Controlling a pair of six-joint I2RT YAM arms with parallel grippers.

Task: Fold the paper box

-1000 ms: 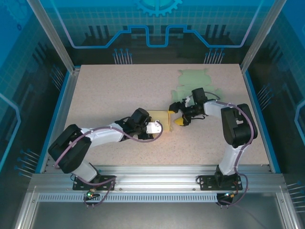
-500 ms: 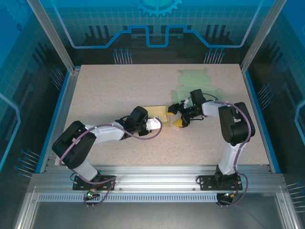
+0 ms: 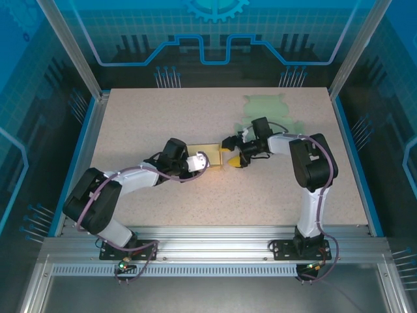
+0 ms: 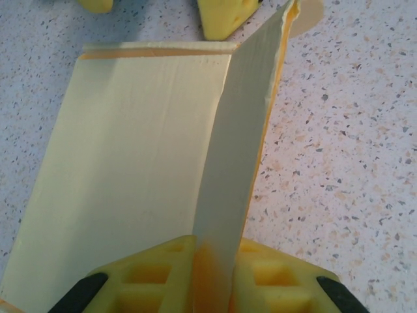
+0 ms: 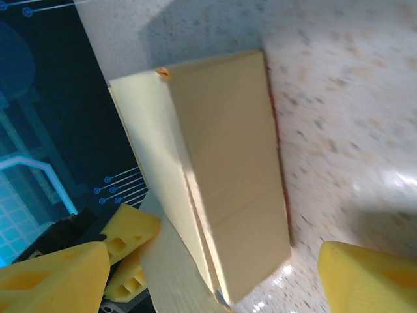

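Left claw (image 3: 199, 160) has clamped onto the upright flap of the paper box (image 3: 212, 151), which lies mid-table (image 3: 150, 117), long axis left-right, now further left and back. Right claw (image 3: 231, 152) stands apart at its right end.

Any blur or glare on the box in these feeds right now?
Left wrist: box sharp with a warm glow at the claw, soft shadow beyond its far edge. Right wrist: box slightly soft, table smeared, with a glare patch at lower right. Top external: sharp, with a warm light patch on the box by the left claw.
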